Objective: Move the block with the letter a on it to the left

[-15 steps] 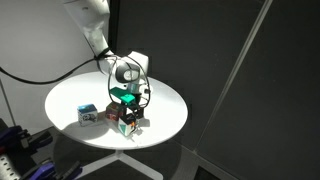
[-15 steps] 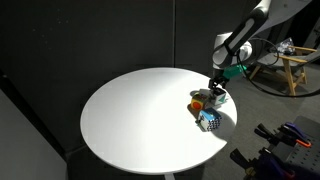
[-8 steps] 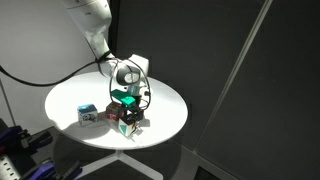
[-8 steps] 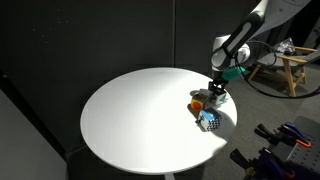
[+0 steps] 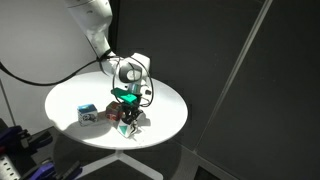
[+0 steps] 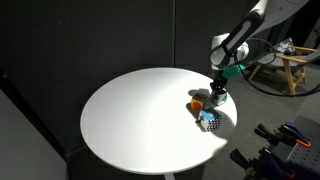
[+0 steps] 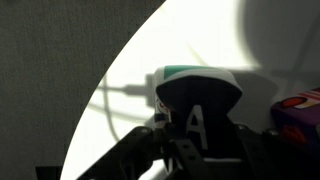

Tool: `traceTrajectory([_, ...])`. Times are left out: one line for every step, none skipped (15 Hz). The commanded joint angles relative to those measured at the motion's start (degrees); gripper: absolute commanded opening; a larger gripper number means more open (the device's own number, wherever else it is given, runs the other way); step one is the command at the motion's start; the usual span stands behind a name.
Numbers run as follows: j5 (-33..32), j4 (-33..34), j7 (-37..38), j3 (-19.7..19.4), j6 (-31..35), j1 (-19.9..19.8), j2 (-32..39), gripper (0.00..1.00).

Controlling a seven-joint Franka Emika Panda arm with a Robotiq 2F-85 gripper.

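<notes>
Evidently held: block with the letter a dead centre in the wrist view, white A toward the lens, dark fingers tight against both flanks, no gap to be seen. Closed on it, by that showing; lifted or resting on the top, impossible to tell. No offset to correct, then: straight below the gripper in both exterior views. Being a cube, no long axis to worry over.

Placed near the rim of the round table on the arm's side, not at the centre. Just beside it, red-and-yellow cube, seemingly close to one finger. Farther along the same rim, pale blue-and-white cube, apart from both. Wide bare top stretching away toward the opposite rim; far less room outward, toward the nearer rim.

Probably calls for a sideways carry to the robot's own left, low or slightly raised. Cannot tell from these views the neighbour on that side. Worth clearing either cube before sliding, and stopping well short of the rim.
</notes>
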Motion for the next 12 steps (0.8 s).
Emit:
traceTrajectory([-3.26,0.08,-2.02,-0.18,-3.89,-0.01,-2.08,0.12])
traceTrajectory([-4.20,-0.05,-2.40,-0.21,-4.37,0.03,-2.48,0.09])
traceTrajectory([-5.18,-0.37,-3.02,-0.24,-4.60,0.06,-3.09,0.08])
traceTrajectory([-5.97,-0.64,-3.59,-0.20,-4.77,0.03,-3.69,0.07])
traceTrajectory([-6.86,-1.08,-4.57,-0.10,-4.85,-0.06,-4.47,0.09])
traceTrajectory([-7.81,-1.60,-5.44,-0.06,-4.74,-0.04,-5.31,0.08])
traceTrajectory([-8.74,-2.13,-6.52,0.05,-4.66,-0.09,-6.07,0.07])
traceTrajectory([-9.81,-2.88,-7.95,0.21,-4.39,-0.14,-6.98,0.08])
traceTrajectory([-10.66,-3.60,-9.24,0.35,-4.16,-0.22,-7.84,0.08])
traceTrajectory([-11.73,-4.76,-10.92,0.54,-3.63,-0.28,-8.92,0.08])
traceTrajectory([-12.56,-5.76,-12.10,0.64,-3.09,-0.31,-9.89,0.08])
traceTrajectory([-13.49,-6.98,-13.57,0.81,-2.49,-0.38,-10.99,0.08])
